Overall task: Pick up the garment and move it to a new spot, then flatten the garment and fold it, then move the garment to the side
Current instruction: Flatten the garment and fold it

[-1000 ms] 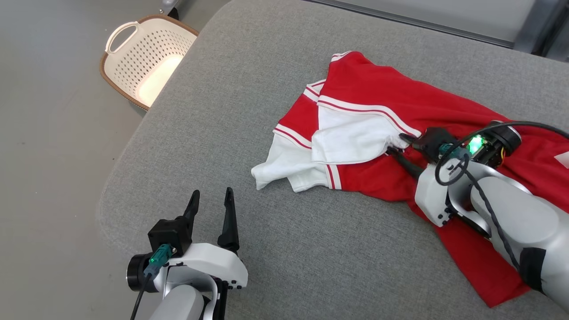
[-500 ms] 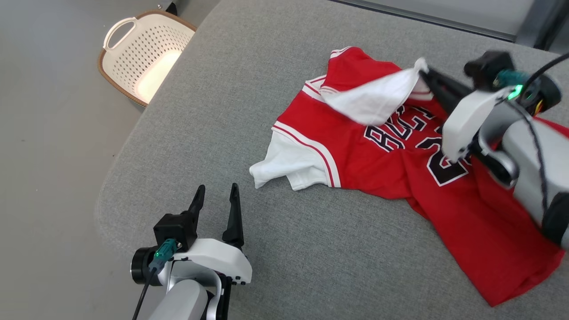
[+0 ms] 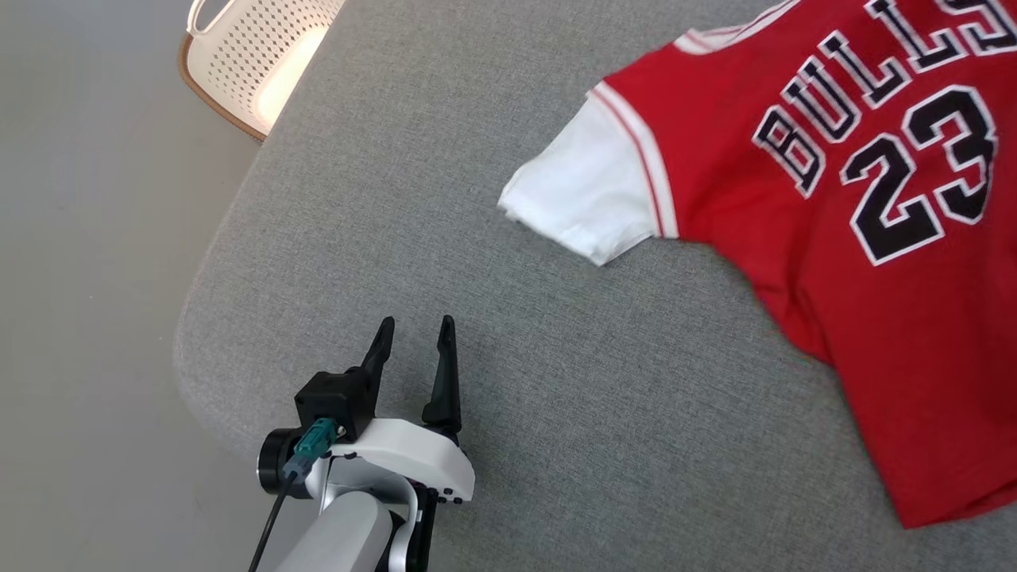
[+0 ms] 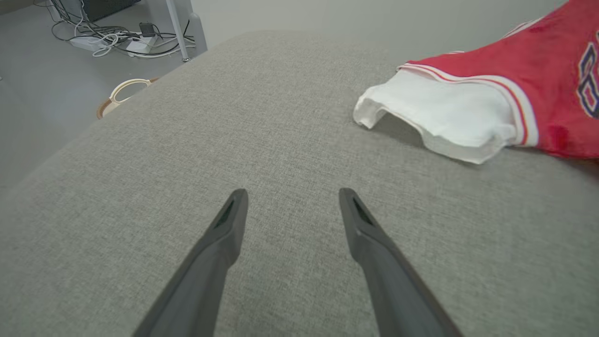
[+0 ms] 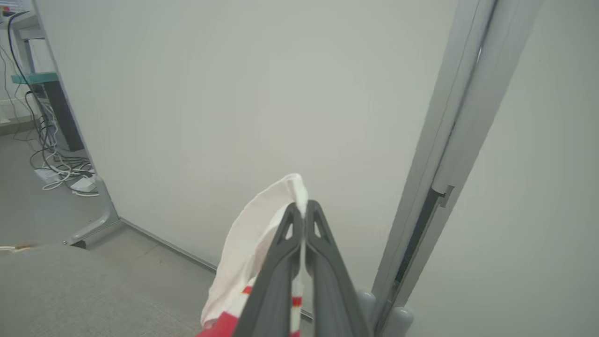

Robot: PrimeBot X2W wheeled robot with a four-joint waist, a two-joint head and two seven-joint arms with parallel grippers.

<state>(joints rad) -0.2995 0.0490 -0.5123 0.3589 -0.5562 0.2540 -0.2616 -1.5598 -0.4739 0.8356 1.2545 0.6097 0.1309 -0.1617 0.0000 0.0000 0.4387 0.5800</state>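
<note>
Red BULLS 23 jersey (image 3: 874, 262), white sleeves, lifted, lower part draping on grey surface.

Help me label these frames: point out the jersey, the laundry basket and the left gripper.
jersey (image 3: 914, 334), head view, red cloth below the number.
laundry basket (image 3: 238, 56), head view, perforated white wall.
left gripper (image 3: 417, 321), head view, midway between its open fingertips.

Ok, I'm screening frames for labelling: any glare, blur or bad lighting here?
Head view: jersey lettering crisp, a bright patch glares inside the basket. Left wrist view: sharp, soft shadow under the white sleeve. Right wrist view: flat even light, the jersey's white edge at the right gripper looks washed out.
</note>
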